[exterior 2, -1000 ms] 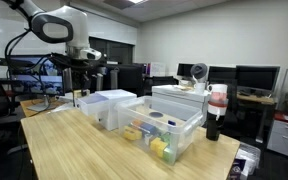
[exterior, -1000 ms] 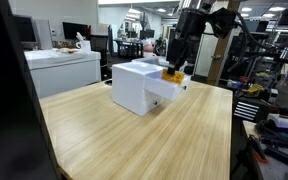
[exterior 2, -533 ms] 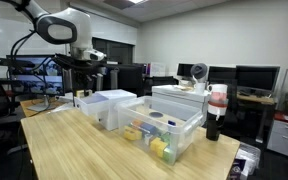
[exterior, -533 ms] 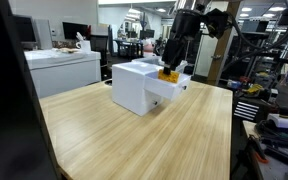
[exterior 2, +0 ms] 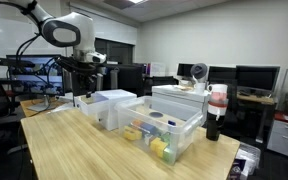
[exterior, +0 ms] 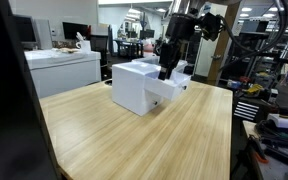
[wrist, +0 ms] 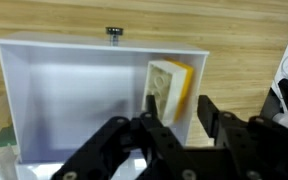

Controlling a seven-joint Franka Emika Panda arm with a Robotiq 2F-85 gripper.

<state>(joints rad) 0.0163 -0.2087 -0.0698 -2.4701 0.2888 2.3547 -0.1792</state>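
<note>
My gripper (wrist: 177, 105) hangs open over the right end of an open white bin (wrist: 74, 90). A yellow sponge-like block (wrist: 171, 85) stands on edge inside the bin against its right wall, and shows between my two fingers. I cannot tell whether the fingers touch it. In both exterior views the gripper (exterior: 167, 68) (exterior 2: 84, 93) is right at the top of the white box (exterior: 134, 88) (exterior 2: 112, 104) on the wooden table (exterior: 134, 140). The block is hidden behind the bin's walls there.
A clear plastic bin (exterior 2: 162, 135) holds several coloured items beside the white box. A second white box (exterior 2: 180, 98) and a stack of cups stand behind it. Desks, monitors and lab gear surround the table. The table edge (exterior: 232, 140) is near tool clutter.
The gripper has moved a little left and down over the box. The yellow block that showed below it in the exterior view is now hidden by the bin's walls.
</note>
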